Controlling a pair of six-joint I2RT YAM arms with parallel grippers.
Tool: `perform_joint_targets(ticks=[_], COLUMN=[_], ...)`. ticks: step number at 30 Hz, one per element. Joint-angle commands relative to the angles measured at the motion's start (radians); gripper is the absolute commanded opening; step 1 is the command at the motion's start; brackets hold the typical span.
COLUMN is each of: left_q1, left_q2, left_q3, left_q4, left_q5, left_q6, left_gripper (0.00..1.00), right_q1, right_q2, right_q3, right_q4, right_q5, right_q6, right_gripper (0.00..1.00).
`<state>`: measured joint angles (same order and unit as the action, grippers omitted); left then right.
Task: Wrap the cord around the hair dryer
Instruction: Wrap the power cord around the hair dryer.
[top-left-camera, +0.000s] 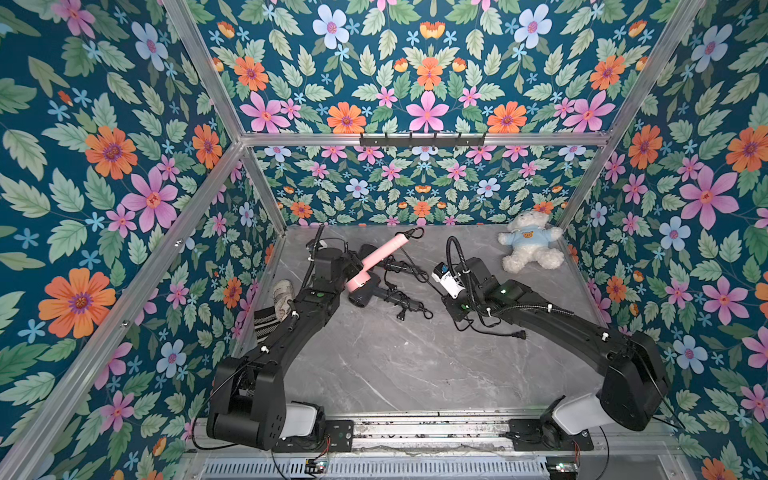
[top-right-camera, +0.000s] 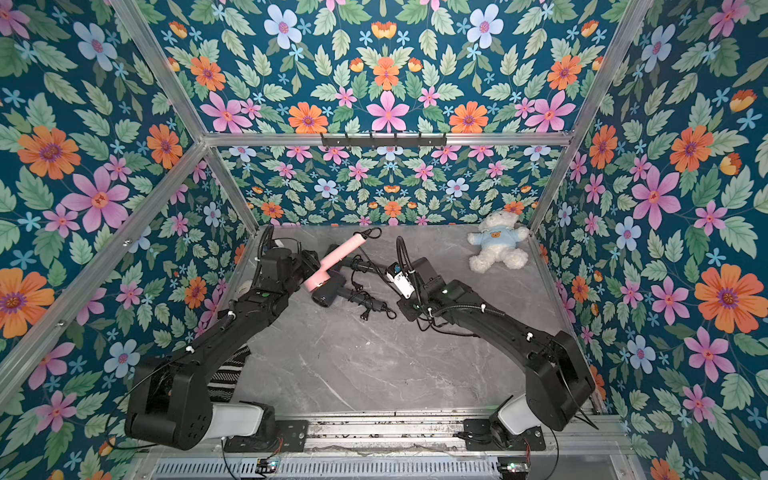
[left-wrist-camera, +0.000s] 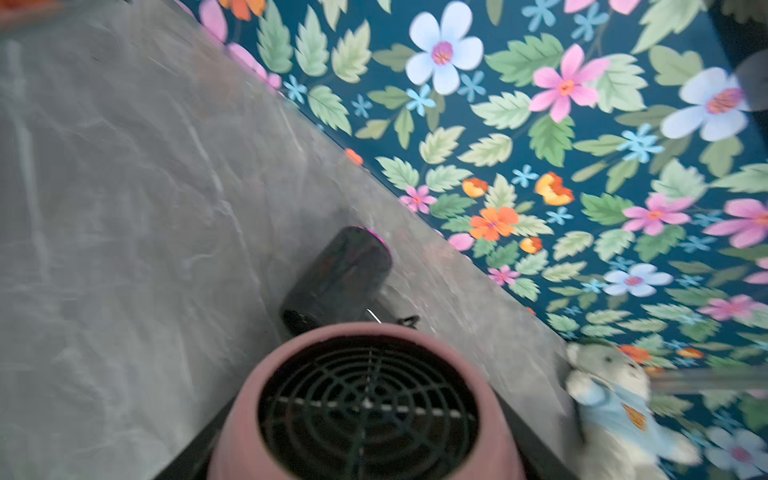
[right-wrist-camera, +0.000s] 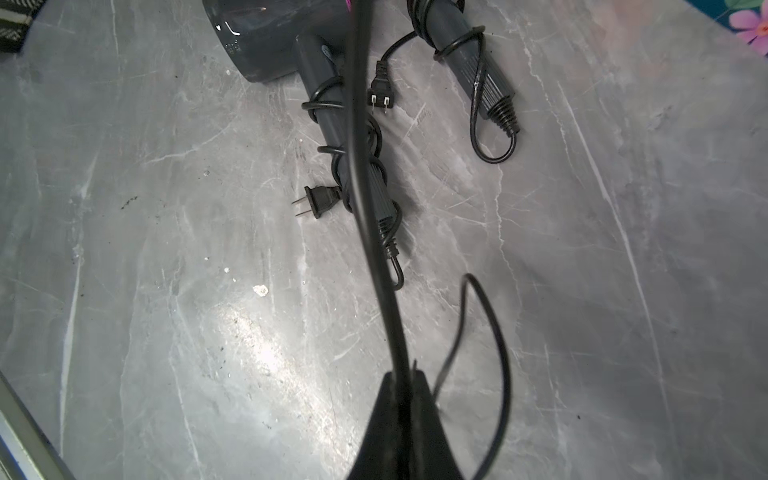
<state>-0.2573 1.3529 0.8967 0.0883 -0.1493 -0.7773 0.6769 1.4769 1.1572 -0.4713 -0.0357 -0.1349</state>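
The left tool, closed I think, holds the pink hair dryer by its head above the bench. The right tool pinches the cord, thin and floppy; best held near the handle.

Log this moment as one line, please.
left gripper: shut on pink plastic hair dryer, held off grey marble table | right gripper: shut on black power cord | wrap: none visible on pink handle
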Motion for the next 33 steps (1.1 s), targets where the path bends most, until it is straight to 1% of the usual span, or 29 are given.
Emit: perform_joint_targets(ticks=[1,4,7,9,11,14,19,22,24,27,28,30,32,33], left_q1=[-0.015,-0.057,-0.1,-0.117,-0.134,-0.146,-0.154,-0.163,-0.166,-0.168,-0.168,-0.168,-0.165,-0.164], left_q2=[-0.01,0.002,0.032,0.061,0.087,0.113,0.123,0.138,0.14,0.123,0.108,0.066,0.014,-0.006], left_q3=[0.02,0.047,0.086,0.123,0.153,0.21,0.289,0.326,0.335,0.335,0.329,0.304,0.271,0.255], left_q4=[-0.001,-0.031,-0.05,-0.076,-0.088,-0.156,-0.321,-0.456,-0.521,-0.601,-0.615,-0.608,-0.57,-0.541], left_q5=[-0.305,-0.434,-0.517,-0.522,-0.489,-0.407,-0.245,-0.169,-0.097,0.063,0.13,0.258,0.409,0.451], left_q6=[0.031,0.11,0.223,0.301,0.408,0.543,0.747,0.841,0.888,0.94,0.954,0.964,0.951,0.934], left_gripper=[0.0,0.0,0.0,0.0,0.0,0.0,0.0,0.0,0.0,0.0,0.0,0.0,0.0,0.0], right_q1=[0.047,0.095,0.109,0.11,0.11,0.105,0.055,0.02,0.011,-0.009,-0.02,-0.047,-0.078,-0.088], right_q2=[-0.016,-0.011,-0.01,-0.005,0.01,0.043,0.115,0.148,0.161,0.173,0.201,0.205,0.194,0.192], right_q3=[0.033,0.085,0.138,0.178,0.222,0.28,0.389,0.445,0.473,0.499,0.502,0.497,0.474,0.463], right_q4=[-0.137,-0.199,-0.23,-0.241,-0.248,-0.247,-0.23,-0.231,-0.229,-0.231,-0.23,-0.226,-0.208,-0.203], right_q5=[0.059,0.109,0.128,0.145,0.175,0.211,0.194,0.186,0.171,0.153,0.14,0.091,0.025,0.002], right_q6=[-0.039,-0.072,-0.109,-0.147,-0.201,-0.282,-0.352,-0.385,-0.409,-0.437,-0.439,-0.435,-0.415,-0.406], right_gripper=[0.0,0.0,0.0,0.0,0.0,0.0,0.0,0.0,0.0,0.0,0.0,0.0,0.0,0.0])
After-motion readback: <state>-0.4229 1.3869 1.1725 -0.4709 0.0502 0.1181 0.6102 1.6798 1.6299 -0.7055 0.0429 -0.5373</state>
